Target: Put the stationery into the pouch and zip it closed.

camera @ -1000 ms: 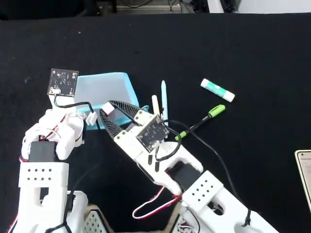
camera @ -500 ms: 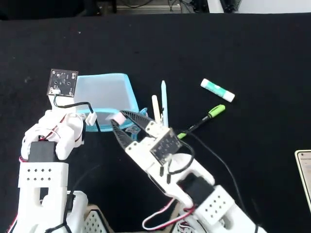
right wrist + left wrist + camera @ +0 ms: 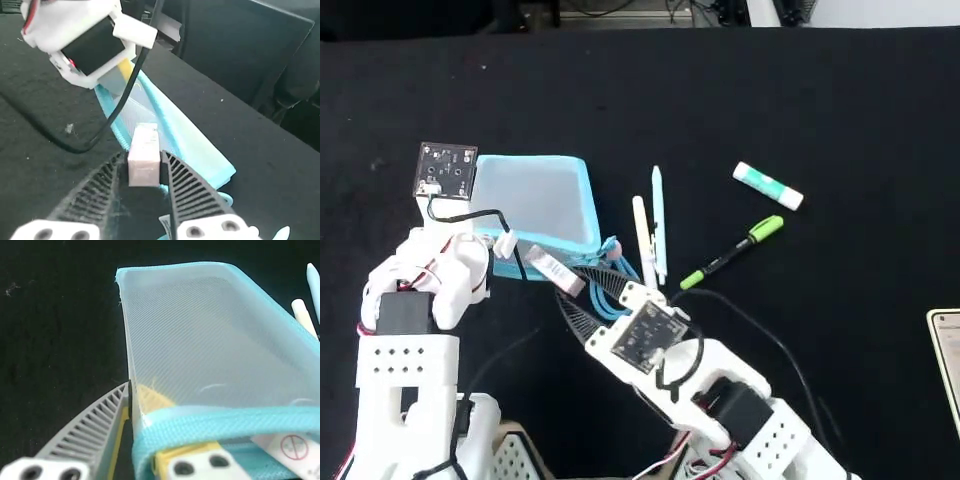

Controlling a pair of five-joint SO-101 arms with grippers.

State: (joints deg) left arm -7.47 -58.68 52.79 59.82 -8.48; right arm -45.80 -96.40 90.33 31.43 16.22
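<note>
Right wrist view shows your right hand (image 3: pixel 143 167) clamped on a pale eraser (image 3: pixel 143 145), one ribbed finger on each side and the block standing up between them. Just past its fingertips lies the open end of the blue mesh pouch (image 3: pixel 170 135), with the other arm's body above it.

In the left wrist view your left hand (image 3: pixel 134 392) is pinched on the pouch (image 3: pixel 210 350) at the corner of its mouth, the grey finger outside the mesh and the yellow-padded one showing through from inside.

From the high view, the eraser (image 3: pixel 554 270) sits at the pouch's near rim, between the two hands. Just beside the right hand, on the side away from the pouch, lie a cream pen (image 3: pixel 642 235) and a light blue pen (image 3: pixel 659 225), side by side. Farther out that way is a green marker (image 3: pixel 732 252), and beyond it a glue stick (image 3: pixel 768 186), all on the black tabletop (image 3: pixel 820 100).
</note>
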